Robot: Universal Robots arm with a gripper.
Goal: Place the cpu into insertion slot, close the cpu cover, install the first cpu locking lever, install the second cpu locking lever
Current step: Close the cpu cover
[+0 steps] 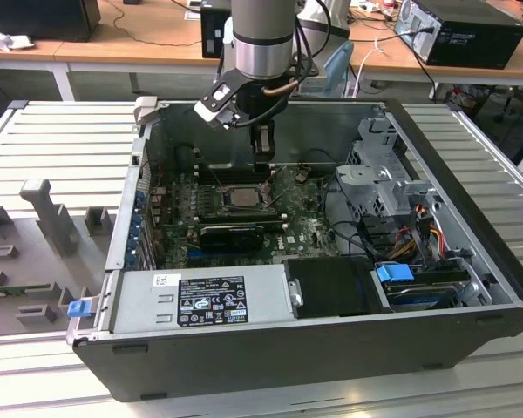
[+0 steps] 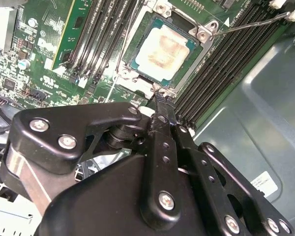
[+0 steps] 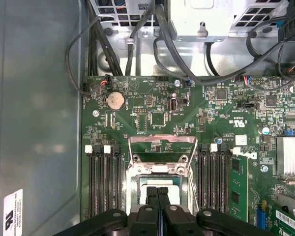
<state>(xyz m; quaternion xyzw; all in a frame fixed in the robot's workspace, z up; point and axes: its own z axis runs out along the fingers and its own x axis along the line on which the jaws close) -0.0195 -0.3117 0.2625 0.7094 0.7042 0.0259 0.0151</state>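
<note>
Silvery-beige cpu (image 2: 162, 49) seated in insertion slot (image 2: 188, 66) just beyond the tips of the claw (image 2: 160, 97), its fingers pressed together with nothing visible between; cpu cover (image 3: 162, 142) apparently raised past the tips, wire locking lever (image 2: 250, 22) standing free: placement judged done, cover and both levers outstanding.
</note>
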